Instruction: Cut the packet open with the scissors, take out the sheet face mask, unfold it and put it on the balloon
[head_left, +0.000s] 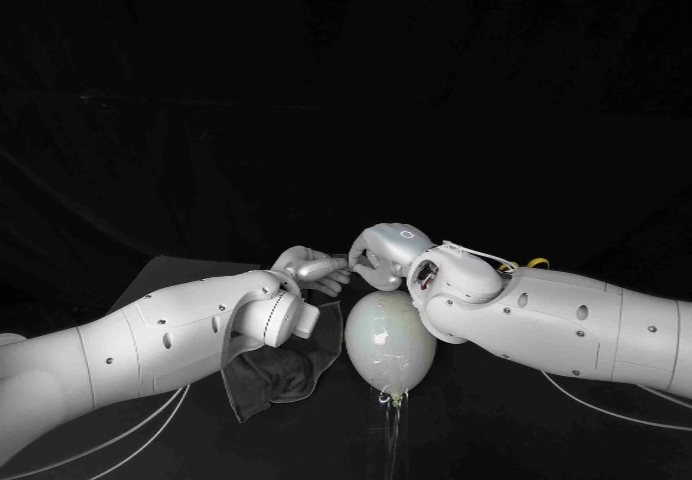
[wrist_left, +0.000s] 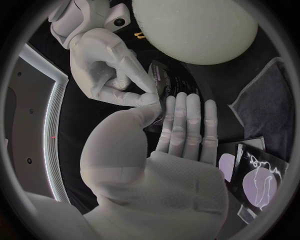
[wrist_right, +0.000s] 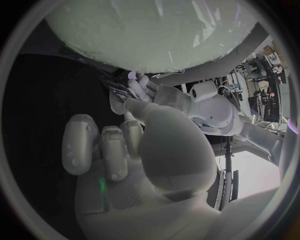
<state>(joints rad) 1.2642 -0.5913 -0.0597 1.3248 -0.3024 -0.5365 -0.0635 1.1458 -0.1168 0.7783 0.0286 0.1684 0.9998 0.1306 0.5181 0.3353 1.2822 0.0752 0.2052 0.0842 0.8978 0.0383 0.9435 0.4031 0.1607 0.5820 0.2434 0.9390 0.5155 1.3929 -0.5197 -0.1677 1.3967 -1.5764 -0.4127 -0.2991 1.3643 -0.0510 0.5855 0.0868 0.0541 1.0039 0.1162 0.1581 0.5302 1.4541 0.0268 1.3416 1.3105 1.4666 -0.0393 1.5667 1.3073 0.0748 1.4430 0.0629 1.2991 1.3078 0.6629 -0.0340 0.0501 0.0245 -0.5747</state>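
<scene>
Two hands meet on the packet (wrist_left: 161, 82) just beside the balloon (head_left: 387, 345).
The fingers of the left hand (head_left: 310, 268) and right hand (head_left: 379, 248) both pinch it.

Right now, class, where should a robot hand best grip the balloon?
Probably the narrow neck of the balloon, from the near side: the body is wide and smooth, and the left robot hand and right robot hand crowd its far end.

Found balloon (head_left: 387, 340) on table (head_left: 180, 275), between both arms. Saw left hand (head_left: 315, 270) and right hand (head_left: 382, 250) touching just behind it. Spotted cloth (head_left: 274, 375) left of balloon, under left arm, with packet (wrist_left: 256, 175) just beside cloth.
</scene>
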